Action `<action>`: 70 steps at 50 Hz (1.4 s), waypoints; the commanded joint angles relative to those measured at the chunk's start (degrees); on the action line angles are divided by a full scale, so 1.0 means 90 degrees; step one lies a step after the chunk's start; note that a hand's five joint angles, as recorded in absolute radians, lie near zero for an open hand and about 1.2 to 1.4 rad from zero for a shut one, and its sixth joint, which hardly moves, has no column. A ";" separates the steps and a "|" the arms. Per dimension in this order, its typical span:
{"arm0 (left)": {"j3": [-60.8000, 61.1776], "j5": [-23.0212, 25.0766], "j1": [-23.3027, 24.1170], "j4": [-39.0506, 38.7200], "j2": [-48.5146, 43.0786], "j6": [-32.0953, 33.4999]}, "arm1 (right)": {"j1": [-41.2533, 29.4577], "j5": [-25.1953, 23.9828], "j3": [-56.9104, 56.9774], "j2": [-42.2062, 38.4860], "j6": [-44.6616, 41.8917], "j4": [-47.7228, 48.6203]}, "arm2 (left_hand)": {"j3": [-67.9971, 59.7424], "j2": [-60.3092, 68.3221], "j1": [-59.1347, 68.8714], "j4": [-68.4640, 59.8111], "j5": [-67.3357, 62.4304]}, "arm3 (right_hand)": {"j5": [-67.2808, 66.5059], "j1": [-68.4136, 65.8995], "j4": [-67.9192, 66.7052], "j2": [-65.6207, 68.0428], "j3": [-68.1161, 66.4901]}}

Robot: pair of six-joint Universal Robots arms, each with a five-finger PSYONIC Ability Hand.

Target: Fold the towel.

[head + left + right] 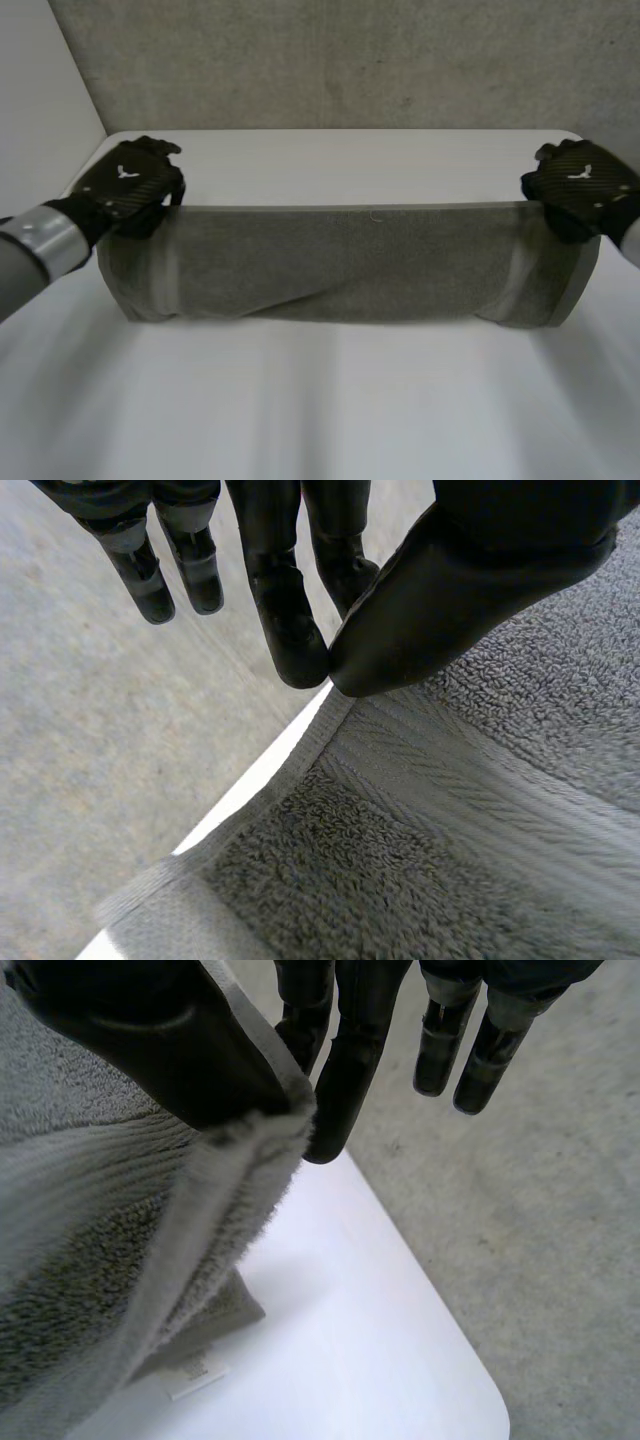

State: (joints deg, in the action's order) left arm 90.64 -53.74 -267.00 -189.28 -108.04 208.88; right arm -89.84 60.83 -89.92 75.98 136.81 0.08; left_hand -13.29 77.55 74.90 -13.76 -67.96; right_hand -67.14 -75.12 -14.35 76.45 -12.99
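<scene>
The grey terry towel (350, 265), stretched as a hanging sheet between the black left hand (132, 185) and black right hand (582, 188), each pinching 1 upper corner, bars almost the whole width of the smooth white table (320, 410). Bare tabletop lies open on the near side; a narrower bare strip runs behind the sheet, ended by the rough grey wall (350, 60)

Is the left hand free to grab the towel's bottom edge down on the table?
Probably not right now: the left hand pinches one upper corner of the towel, the right hand the other, holding it up. It would have to let go first.
</scene>
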 commanded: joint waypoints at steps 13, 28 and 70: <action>-0.2444 -0.0982 0.0467 -0.0004 -0.2615 0.0375 | -0.0995 0.1190 0.2101 -0.2426 -0.0260 0.0108 | 0.0366 0.0272 0.0567 0.0418 -0.0227 | -0.0318 -0.0542 0.0483 0.0395 0.0332; -0.3343 -0.1080 0.0673 -0.0170 -0.3552 0.0385 | -0.0995 0.1327 0.2540 -0.3138 -0.0260 0.0743 | 0.0366 0.0272 0.0567 0.0418 -0.0227 | -0.0318 -0.0542 0.0483 0.0395 0.0332; -0.2252 -0.1773 0.0721 -0.0708 -0.2159 0.0375 | -0.0966 0.1191 0.2211 -0.2147 0.0734 0.1651 | 0.0366 -0.7239 -0.6944 0.0418 0.7284 | 0.7460 0.7236 0.0483 -0.7383 0.0332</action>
State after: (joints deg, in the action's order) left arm 64.04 -69.78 -260.51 -195.64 -134.91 212.33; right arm -98.85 71.36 -63.70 47.86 137.38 14.81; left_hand -13.29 14.86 16.21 -13.76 -3.56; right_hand -3.47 -13.45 -14.35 13.55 -12.99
